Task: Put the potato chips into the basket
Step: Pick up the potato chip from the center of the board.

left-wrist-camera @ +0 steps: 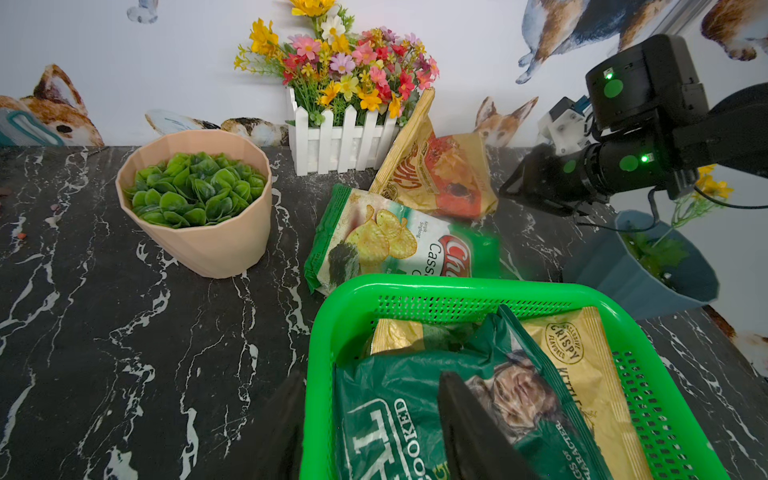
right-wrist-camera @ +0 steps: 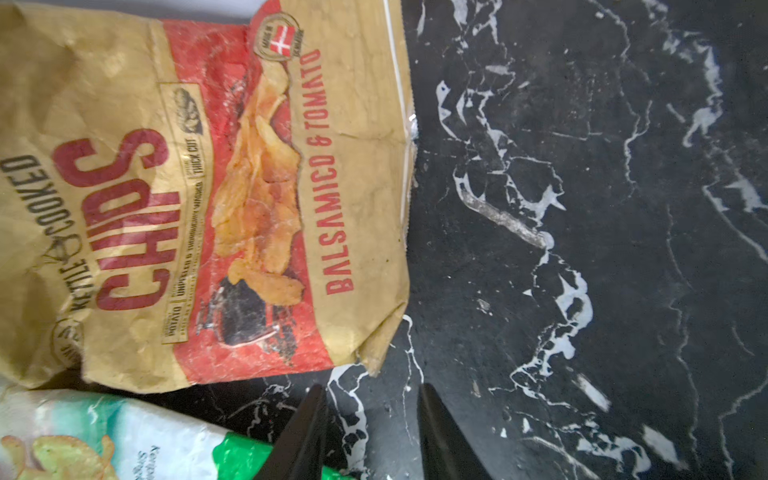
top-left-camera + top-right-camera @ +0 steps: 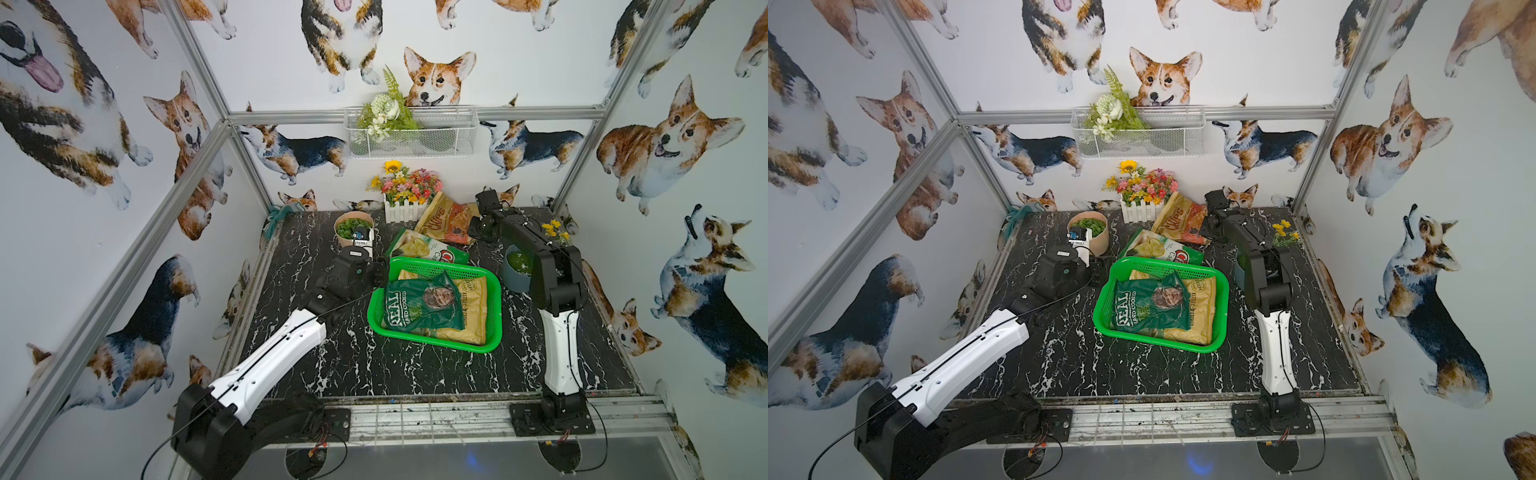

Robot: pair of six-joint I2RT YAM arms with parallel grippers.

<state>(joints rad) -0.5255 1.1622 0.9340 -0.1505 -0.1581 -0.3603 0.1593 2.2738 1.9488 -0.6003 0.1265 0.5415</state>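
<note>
Task partly done: the REAL bag (image 3: 419,305) lies on a tan bag (image 3: 473,303) inside the green basket (image 3: 495,307); the green-white bag (image 3: 424,247), just beyond its far rim, and the Balsamico bag (image 3: 449,220), far against the white planter (image 3: 405,212), remain on the tabletop (image 3: 374,365). The left arm's fingers (image 1: 465,415), released, hover high above the basket's left side; the right arm's fingers (image 2: 440,436), released and empty, hover near the Balsamico bag; whether any bag lies beneath the stack is hidden.
</note>
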